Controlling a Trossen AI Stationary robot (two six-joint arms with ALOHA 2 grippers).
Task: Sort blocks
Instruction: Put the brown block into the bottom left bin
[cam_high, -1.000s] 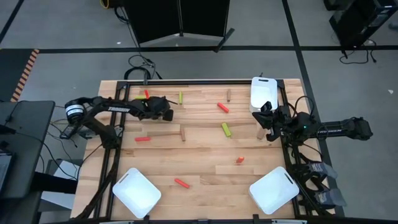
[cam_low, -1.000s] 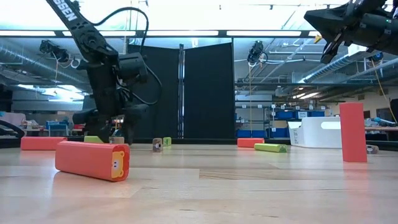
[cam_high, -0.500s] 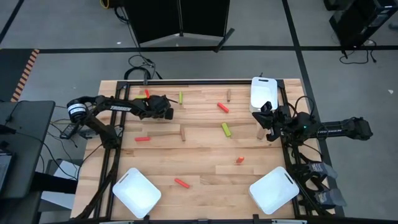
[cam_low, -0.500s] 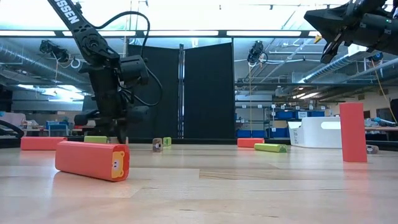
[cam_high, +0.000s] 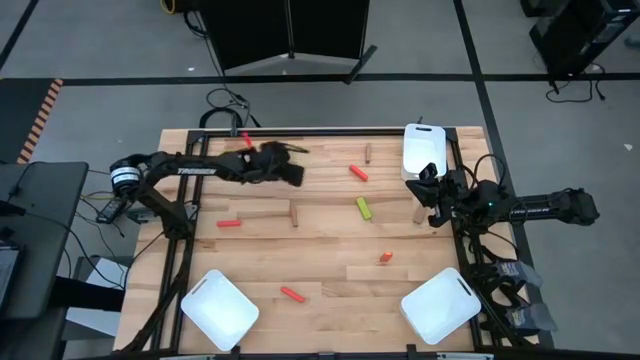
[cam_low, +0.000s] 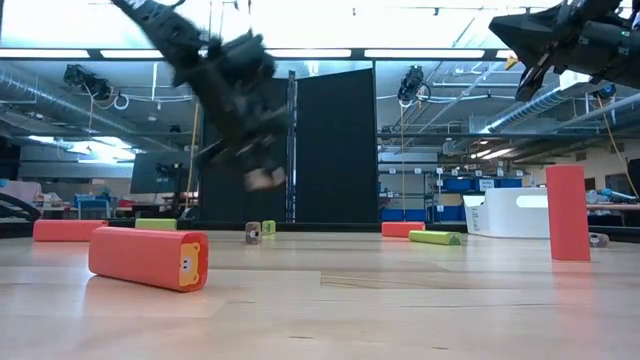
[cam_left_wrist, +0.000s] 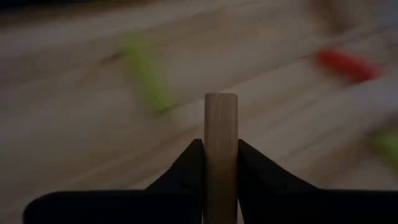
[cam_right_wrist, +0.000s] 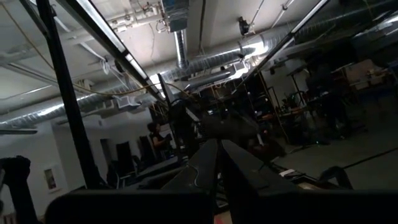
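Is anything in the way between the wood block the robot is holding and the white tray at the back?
Nothing visible blocks it. The left gripper holds the brown block lifted above the table. Toward the white tray, a red block and a brown block lie flat, low enough to pass over.

Count, high view: five red stick-shaped blocks (cam_high: 358, 173), four plain brown wooden stick blocks (cam_high: 295, 214), one of these clamped in the left tool (cam_left_wrist: 221, 149). Yellow-green stick blocks (cam_high: 364, 208): three, all seen in the low view. White rounded-square trays (cam_high: 218, 308): three.
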